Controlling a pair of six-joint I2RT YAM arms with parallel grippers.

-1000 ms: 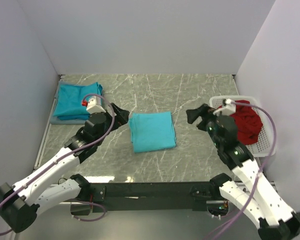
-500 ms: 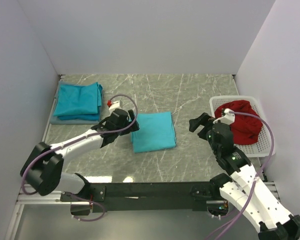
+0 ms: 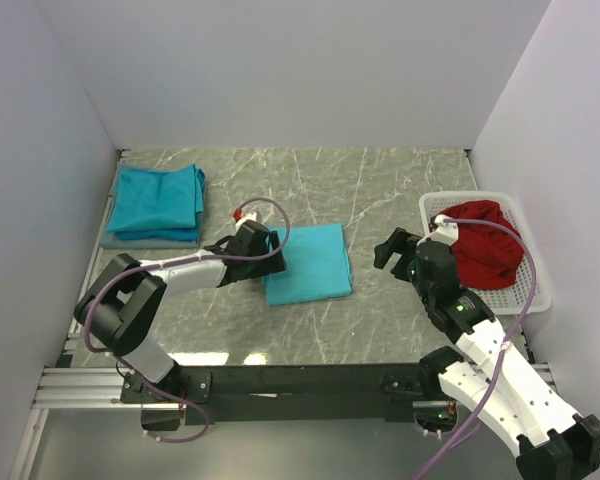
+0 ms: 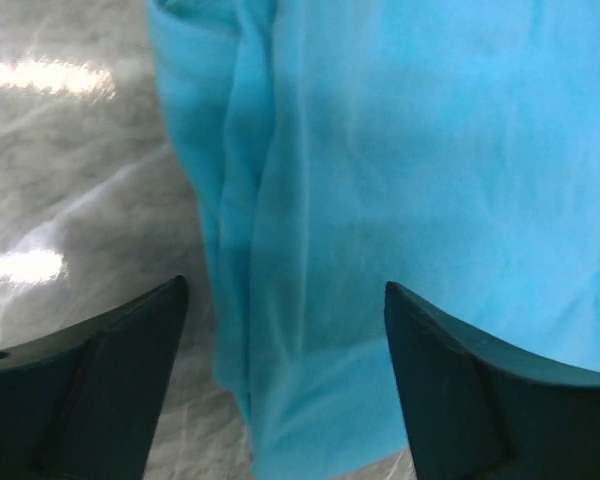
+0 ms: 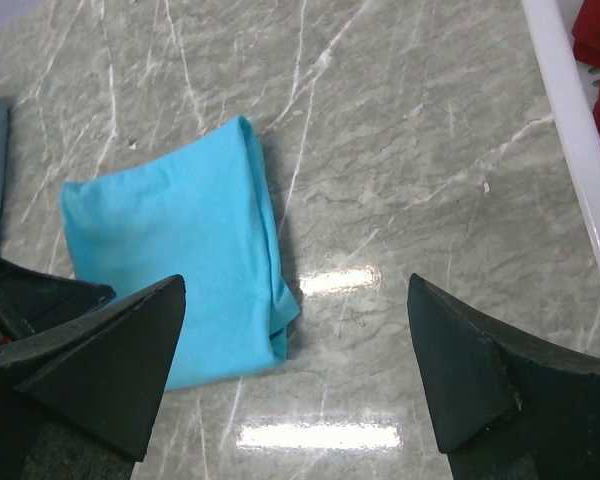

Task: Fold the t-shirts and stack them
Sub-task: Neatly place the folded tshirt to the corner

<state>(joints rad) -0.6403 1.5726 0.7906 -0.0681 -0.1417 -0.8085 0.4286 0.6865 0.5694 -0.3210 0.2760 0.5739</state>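
A folded turquoise t-shirt (image 3: 308,262) lies as a rectangle at the middle of the marble table. It also shows in the left wrist view (image 4: 410,170) and the right wrist view (image 5: 175,260). A stack of folded turquoise t-shirts (image 3: 158,203) sits at the back left. My left gripper (image 3: 276,252) is open and low at the middle shirt's left edge. In the left wrist view (image 4: 285,345) its jaws straddle the layered edge without closing on it. My right gripper (image 3: 394,247) is open and empty, to the right of the shirt, as the right wrist view (image 5: 295,375) shows.
A white basket (image 3: 532,290) at the right edge holds crumpled red cloth (image 3: 488,250); its rim shows in the right wrist view (image 5: 568,150). A grey pad (image 3: 130,241) lies under the back-left stack. White walls close in the table on three sides.
My left arm has stretched out to the right and dropped low, bringing its gripper to the middle shirt's left edge. My right gripper has shifted slightly nearer.
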